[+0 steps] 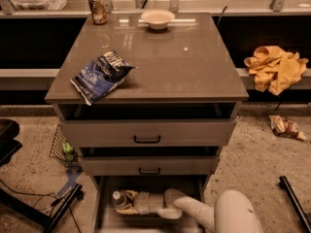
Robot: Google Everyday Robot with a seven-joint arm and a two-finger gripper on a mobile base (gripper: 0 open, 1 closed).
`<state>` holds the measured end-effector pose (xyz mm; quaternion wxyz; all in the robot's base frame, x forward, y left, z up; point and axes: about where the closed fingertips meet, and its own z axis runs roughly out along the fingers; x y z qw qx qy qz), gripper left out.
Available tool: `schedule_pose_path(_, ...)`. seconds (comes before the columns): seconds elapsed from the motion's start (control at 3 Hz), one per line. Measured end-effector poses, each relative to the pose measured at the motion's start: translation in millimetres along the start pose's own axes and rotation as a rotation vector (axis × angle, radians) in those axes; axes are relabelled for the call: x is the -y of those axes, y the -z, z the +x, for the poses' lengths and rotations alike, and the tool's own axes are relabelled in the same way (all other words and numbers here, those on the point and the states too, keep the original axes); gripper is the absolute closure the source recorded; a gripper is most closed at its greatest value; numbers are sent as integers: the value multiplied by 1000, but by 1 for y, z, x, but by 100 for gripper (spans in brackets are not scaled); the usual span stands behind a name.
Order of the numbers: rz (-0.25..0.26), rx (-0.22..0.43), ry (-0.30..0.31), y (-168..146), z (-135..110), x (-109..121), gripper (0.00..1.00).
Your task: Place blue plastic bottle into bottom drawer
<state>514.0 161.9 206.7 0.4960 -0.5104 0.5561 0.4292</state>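
Observation:
The blue plastic bottle (119, 200) lies on its side inside the open bottom drawer (108, 222), white cap pointing left. My gripper (138, 203) reaches into the drawer from the right and sits around the bottle's body, hiding most of its label. The white arm (204, 212) runs from the lower right to the gripper. The drawer's grey floor shows below the bottle.
On the cabinet top lie a blue foil snack bag (100, 74), a brown can (97, 8) and a white bowl (157, 18). The two upper drawers (146, 132) stand slightly pulled out. A yellow cloth (275, 68) and a wrapper (285, 127) are at right. Cables and a black frame (43, 212) are at left.

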Motion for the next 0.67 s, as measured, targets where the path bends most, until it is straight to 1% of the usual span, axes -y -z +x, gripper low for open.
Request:
schedule_pose_path(0.33, -3, 2, -1, -2, -1, -1, 5)
schedule_pose_path(0.67, -5, 3, -1, -3, -1, -2, 0)
